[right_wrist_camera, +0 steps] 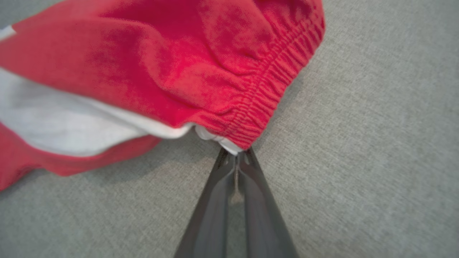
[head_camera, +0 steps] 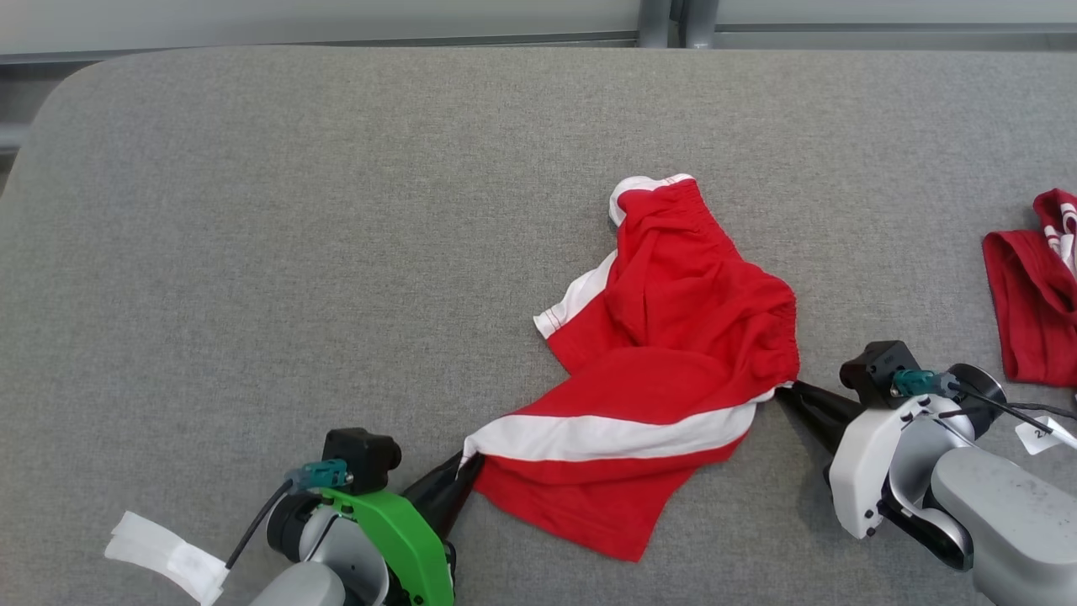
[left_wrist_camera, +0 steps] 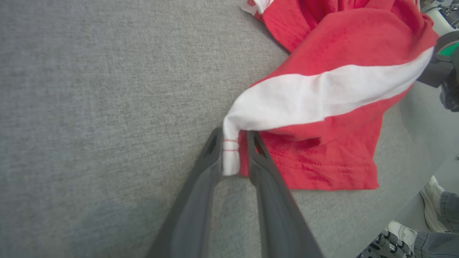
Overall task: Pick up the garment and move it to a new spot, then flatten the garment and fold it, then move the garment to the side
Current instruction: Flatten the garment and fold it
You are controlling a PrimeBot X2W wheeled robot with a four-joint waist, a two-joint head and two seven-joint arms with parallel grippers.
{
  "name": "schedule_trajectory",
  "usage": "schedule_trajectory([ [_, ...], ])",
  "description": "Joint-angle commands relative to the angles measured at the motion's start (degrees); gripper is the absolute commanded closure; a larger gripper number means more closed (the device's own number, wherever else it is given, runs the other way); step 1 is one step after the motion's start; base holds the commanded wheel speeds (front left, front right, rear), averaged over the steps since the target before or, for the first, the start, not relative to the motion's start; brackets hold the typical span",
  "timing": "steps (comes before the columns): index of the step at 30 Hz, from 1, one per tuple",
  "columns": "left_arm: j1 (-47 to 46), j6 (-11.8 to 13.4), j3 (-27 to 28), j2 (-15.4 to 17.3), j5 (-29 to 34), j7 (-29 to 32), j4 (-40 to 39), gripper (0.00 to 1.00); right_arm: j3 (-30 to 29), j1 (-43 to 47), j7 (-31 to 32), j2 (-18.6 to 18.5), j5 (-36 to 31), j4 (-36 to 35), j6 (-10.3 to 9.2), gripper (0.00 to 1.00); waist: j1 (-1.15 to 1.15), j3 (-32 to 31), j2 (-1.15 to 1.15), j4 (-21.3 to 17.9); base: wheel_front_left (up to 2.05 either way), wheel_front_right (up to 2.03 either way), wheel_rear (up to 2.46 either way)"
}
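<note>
**Head view.** A grey cloth-covered table (head_camera: 252, 252) with a rounded far-left corner spans the picture. Behind it run a pale wall (head_camera: 336, 17) and a grey post (head_camera: 665, 21). The shorts (head_camera: 673, 337), red with a white stripe, lie crumpled right of centre on the table. A second red garment (head_camera: 1031, 303) lies at the right edge, well apart from them. The left gripper (head_camera: 467, 467) meets the stripe's near-left end, and the right gripper (head_camera: 784, 390) meets the waistband's near-right corner.

**Left wrist view.** The table (left_wrist_camera: 89, 107) is the same grey weave. Past its edge, lower right, a person's pale shoe (left_wrist_camera: 432, 204) shows. The left gripper (left_wrist_camera: 235, 154) has its fingers a little apart, pressed on either side of the hemmed end of the shorts (left_wrist_camera: 340, 53), grasping it.

**Right wrist view.** Over the table (right_wrist_camera: 358, 143), the right gripper (right_wrist_camera: 236, 156) is clenched nearly tip to tip, pinching the gathered waistband corner of the shorts (right_wrist_camera: 197, 53).
</note>
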Motion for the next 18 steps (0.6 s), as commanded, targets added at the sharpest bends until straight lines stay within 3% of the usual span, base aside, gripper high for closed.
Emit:
schedule_trajectory([
  [1, -1.5, 0.0, -0.5, 0.6, -0.8, -0.7, 0.4, 1.00, 0.0, -0.7, -0.4, 0.1, 0.9, 0.8, -0.10, 1.00, 0.00, 0.0, 0.38, -0.1, 0.00, 0.00, 0.00],
  [10, -1.6, 0.0, -3.3, 5.9, -3.4, 0.3, -4.9, 1.00, -3.6, 0.4, -3.5, -1.8, 6.4, -2.3, -0.09, 1.00, 0.00, -1.7, 0.38, -0.5, 0.00, 0.00, 0.00],
  [13, -0.1, 0.0, -2.6, 10.2, -4.5, 2.3, -12.6, 1.00, -8.0, 2.0, -4.0, -4.6, 12.3, -8.5, -0.09, 1.00, 0.00, -2.8, 0.38, -0.9, 0.00, 0.00, 0.00],
  [18, 1.0, 2.9, 1.4, 20.0, -6.8, 8.1, -32.9, 1.00, -19.6, 4.0, -2.4, -10.6, 24.9, -25.5, -0.06, 1.00, 0.00, -2.6, 0.38, -2.4, 0.00, 0.00, 0.00],
])
